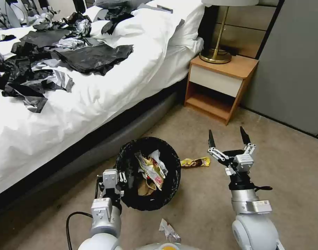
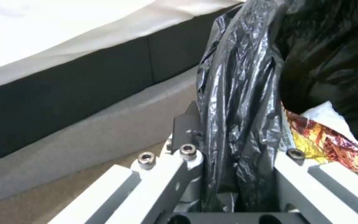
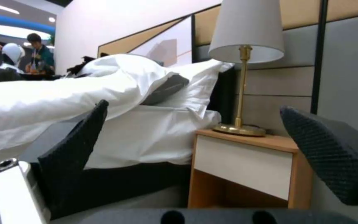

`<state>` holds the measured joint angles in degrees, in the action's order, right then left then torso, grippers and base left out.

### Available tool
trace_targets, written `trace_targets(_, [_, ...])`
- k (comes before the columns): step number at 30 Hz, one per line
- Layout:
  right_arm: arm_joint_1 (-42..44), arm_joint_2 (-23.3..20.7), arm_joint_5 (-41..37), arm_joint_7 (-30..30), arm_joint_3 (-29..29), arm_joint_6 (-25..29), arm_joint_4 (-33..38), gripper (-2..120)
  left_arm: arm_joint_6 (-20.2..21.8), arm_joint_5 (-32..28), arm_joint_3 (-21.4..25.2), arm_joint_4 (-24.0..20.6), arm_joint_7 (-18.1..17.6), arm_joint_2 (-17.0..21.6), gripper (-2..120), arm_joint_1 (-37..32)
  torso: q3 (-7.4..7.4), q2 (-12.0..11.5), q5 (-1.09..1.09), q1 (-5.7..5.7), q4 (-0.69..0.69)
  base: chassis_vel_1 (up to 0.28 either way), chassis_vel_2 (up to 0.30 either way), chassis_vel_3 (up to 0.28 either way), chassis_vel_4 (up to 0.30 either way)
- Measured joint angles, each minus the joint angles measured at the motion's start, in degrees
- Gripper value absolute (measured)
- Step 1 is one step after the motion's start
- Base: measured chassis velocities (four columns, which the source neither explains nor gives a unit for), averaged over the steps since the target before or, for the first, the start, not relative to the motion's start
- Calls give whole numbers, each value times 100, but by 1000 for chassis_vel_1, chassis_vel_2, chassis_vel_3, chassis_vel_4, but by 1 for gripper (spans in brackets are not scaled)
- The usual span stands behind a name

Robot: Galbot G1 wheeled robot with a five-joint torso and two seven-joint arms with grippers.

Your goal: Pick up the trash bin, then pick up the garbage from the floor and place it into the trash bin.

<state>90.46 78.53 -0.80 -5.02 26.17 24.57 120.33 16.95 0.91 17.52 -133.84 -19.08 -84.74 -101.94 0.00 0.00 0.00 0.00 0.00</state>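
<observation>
The bed [image 1: 79, 100] fills the robot's left side, its white cover strewn with large black plastic sheets [image 1: 92, 57], and a wooden nightstand [image 1: 221, 86] with a brass lamp [image 1: 216, 52] stands beyond its head end. On the carpeted floor [image 1: 287, 166] beside the bed sits the trash bin [image 1: 172, 163], its black liner spread wide over the rim. The left claw [image 1: 122, 178] is closed on the bin's near-left rim, and the left wrist view shows bunched liner pinched between its fingers [image 2: 187, 155], so the first part of the job, taking hold of the bin, looks done, though whether the bin is lifted off the floor cannot be told. Inside it already lie several pieces of garbage: a red-and-yellow snack wrapper [image 1: 152, 170], something white, and a tan scrap beneath. The right claw [image 1: 229, 141] hangs empty above the floor to the right of the bin, jaws spread wide and holding nothing. Two bits appear left to collect: a yellow wrapper [image 1: 195, 162] on the floor just beside the bin's right edge, and a small crumpled silvery-white scrap [image 1: 168, 230] close to the robot's base. By that reckoning the task is well past halfway.
</observation>
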Motion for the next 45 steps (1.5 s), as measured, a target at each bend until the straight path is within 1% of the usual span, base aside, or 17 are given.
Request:
trace_targets(32, [-89,-24,-47,114,92,-172,-2,100,0,38,-23,1,7,0,2,20,0,0,0,0,0,0,0,0,0])
trace_targets(38, [-96,-21,-50,133,89,-168,-15,100,0,39,-20,11,12,0,2,31,0,0,0,0,0,-86,83,95,-77])
trace_targets(45, [-90,-17,-43,180,97,-93,-33,100,0,45,-21,13,15,-7,2,29,0,0,-1,0,0,-207,190,210,-202])
